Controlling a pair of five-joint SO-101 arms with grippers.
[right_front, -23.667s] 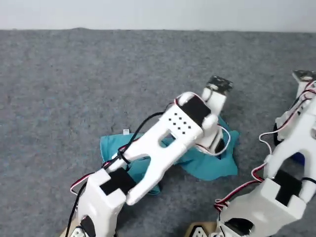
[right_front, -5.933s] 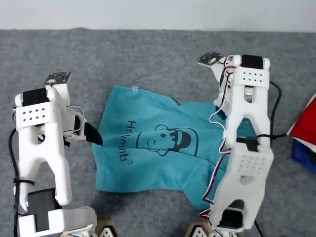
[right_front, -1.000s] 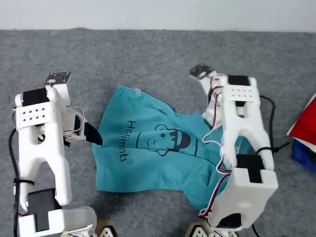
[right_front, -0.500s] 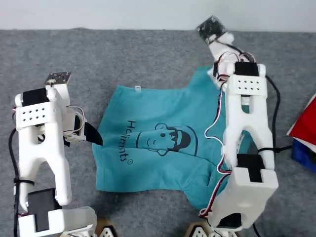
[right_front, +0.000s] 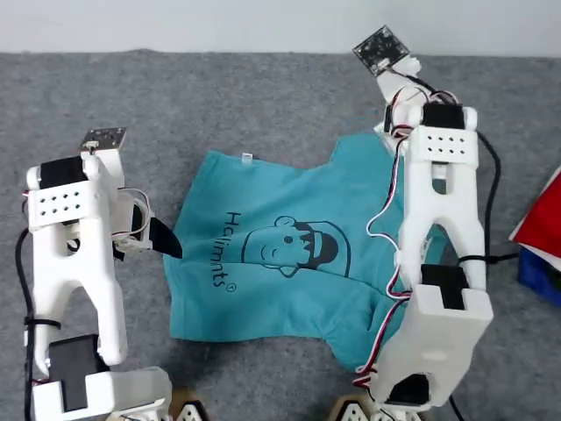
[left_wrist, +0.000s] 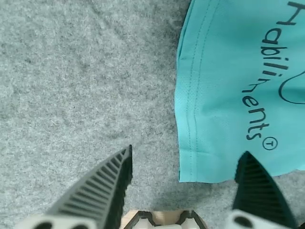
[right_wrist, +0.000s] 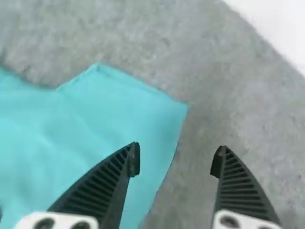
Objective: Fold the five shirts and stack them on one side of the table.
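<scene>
Since the right arm (right_front: 434,263) lies straight across it, the near-right part of the teal shirt (right_front: 263,263) is hidden. The rest is spread flat mid-table on the grey carpet (right_front: 219,105), print side up. The left gripper (left_wrist: 186,155) sits at the shirt's left edge, fingers spread wide with the hem showing between them. Over at the right edge, a red and blue pile (right_front: 539,241) is cut off, hard to say what's in it. Farther back, the right gripper (right_wrist: 177,148) is spread too, over the far-right sleeve.
</scene>
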